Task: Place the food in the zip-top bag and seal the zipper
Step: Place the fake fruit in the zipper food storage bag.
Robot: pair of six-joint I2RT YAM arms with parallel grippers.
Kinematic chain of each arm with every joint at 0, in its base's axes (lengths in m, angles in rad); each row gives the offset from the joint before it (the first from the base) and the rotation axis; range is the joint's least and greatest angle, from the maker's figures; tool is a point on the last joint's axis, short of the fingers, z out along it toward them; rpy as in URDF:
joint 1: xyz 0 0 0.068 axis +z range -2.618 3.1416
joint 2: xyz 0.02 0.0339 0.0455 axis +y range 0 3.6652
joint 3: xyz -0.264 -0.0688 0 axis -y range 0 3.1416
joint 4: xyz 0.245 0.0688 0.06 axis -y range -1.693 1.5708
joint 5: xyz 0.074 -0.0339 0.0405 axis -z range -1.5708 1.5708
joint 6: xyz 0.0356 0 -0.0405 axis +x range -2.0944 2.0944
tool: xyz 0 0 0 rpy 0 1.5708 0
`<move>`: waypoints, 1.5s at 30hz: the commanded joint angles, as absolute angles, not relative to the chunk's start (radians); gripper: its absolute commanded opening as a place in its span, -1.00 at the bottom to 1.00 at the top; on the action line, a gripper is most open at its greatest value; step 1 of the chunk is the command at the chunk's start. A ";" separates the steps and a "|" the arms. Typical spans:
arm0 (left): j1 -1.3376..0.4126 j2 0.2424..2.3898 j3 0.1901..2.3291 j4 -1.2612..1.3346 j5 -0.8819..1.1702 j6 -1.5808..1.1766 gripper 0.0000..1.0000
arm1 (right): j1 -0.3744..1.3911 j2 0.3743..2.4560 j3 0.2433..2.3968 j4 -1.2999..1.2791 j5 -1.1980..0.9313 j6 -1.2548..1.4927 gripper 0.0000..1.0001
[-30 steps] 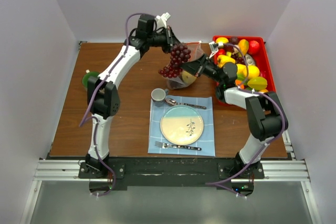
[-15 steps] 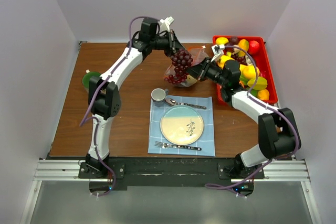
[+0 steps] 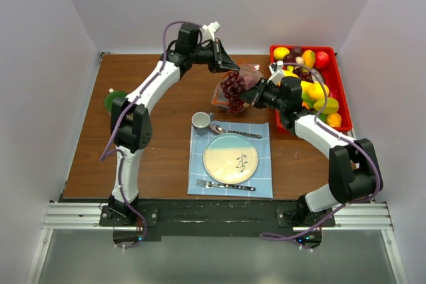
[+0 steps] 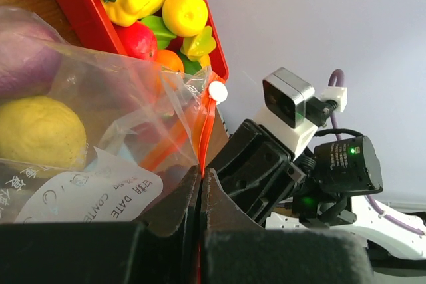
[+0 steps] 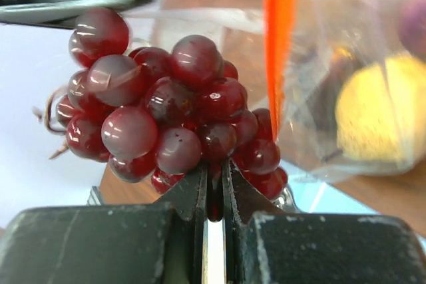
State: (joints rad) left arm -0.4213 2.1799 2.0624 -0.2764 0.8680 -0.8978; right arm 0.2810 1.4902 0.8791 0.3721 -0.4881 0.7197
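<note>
Loading, not sealing. Pinches the zipper (image 4: 208,121) of the zip-top bag (image 4: 93,91) in the left gripper (image 4: 200,187), fingers pressed together on the orange-red strip, and holds the bag lifted just left of the red tray (image 4: 83,11). Carries a bunch of purple grapes (image 5: 166,114) in the right gripper (image 5: 214,194), jaws clamped on the stem, right at the bag's mouth on the side nearer the tray. Already a yellow piece (image 4: 40,131) and a purple piece (image 4: 26,58) inside the bag. Cannot tell whether the grapes have crossed the mouth edge. Next, probably: push the bunch down past the strip, let go only once inside, then back off toward the tray for more of the food (image 3: 318,90) piled there. Calls for a wider mouth; looks narrow and crumpled. Sealing a long way off.
</note>
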 commanded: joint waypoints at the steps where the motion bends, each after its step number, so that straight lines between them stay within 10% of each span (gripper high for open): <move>1: -0.423 2.100 2.052 -0.225 0.899 -0.902 -1.00 | 0.267 1.433 0.992 0.168 -0.427 0.753 -1.00; 28: -0.483 2.077 1.956 -0.230 0.813 -0.848 -1.00 | 0.279 1.537 1.523 -0.483 -0.161 1.060 -1.00; 45: -0.528 1.960 1.730 0.166 0.778 -1.137 -1.00 | 0.365 1.555 1.431 -0.442 0.080 1.459 -1.00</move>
State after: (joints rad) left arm -0.4904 2.0491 1.7348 0.0162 0.7197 -1.0588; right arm 0.3599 1.5585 1.4456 -0.4881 -0.0078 1.3285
